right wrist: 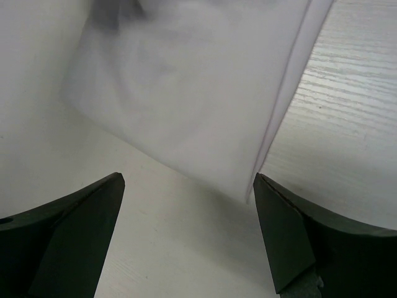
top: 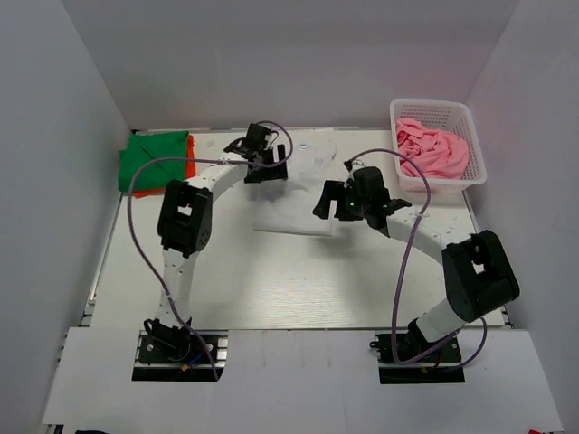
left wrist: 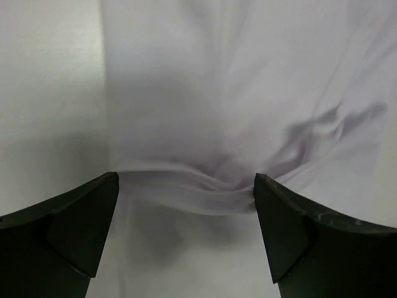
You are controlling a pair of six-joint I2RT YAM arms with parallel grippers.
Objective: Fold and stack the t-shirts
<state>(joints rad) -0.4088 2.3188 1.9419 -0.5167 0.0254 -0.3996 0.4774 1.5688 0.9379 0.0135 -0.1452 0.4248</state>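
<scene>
On the worktop [top: 271, 289], green t-shirt [top: 156, 155] lay over orange t-shirt [top: 124, 178] — white t-shirt [top: 298, 217] half-folded, pink t-shirt [top: 436, 152] in basket [top: 432, 106]; left tool [left wrist: 186, 186], right tool [right wrist: 189, 186] gaped.

Your two arms are built alike, with white tubular links and chunky black joint housings. A mauve cable [top: 131, 226] loops loosely along the left arm [top: 184, 220], another along the right arm [top: 478, 271]. A green light [top: 348, 207] glows near the right wrist. Left gripper [left wrist: 186, 177] and right gripper [right wrist: 189, 177] carry matte black, wedge-shaped fingers [left wrist: 68, 230].
</scene>
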